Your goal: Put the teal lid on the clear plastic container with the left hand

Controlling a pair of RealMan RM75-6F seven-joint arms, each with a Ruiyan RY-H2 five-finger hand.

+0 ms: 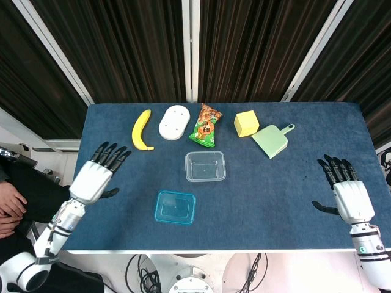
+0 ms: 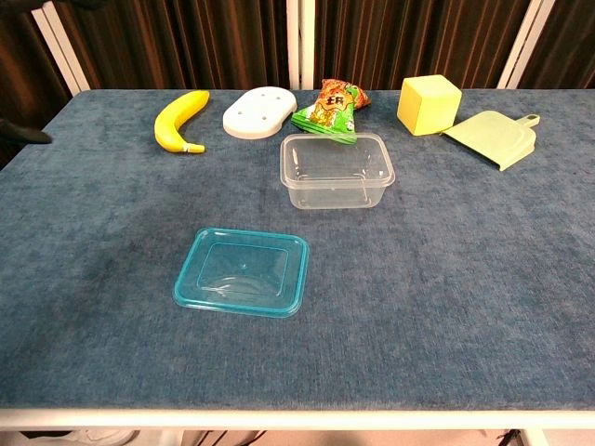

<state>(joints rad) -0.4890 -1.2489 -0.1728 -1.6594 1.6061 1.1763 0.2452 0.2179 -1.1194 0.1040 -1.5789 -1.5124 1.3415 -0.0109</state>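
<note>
snack packet, print too small to read

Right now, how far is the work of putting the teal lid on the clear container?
Nothing is done yet: the teal lid lies flat on the table, apart from the open clear container. In hand: the left hand is over the table's left edge with fingers spread, holding nothing. Left to do: reach the lid, grip it, and set it on the container. The right hand is open, far right.
</note>
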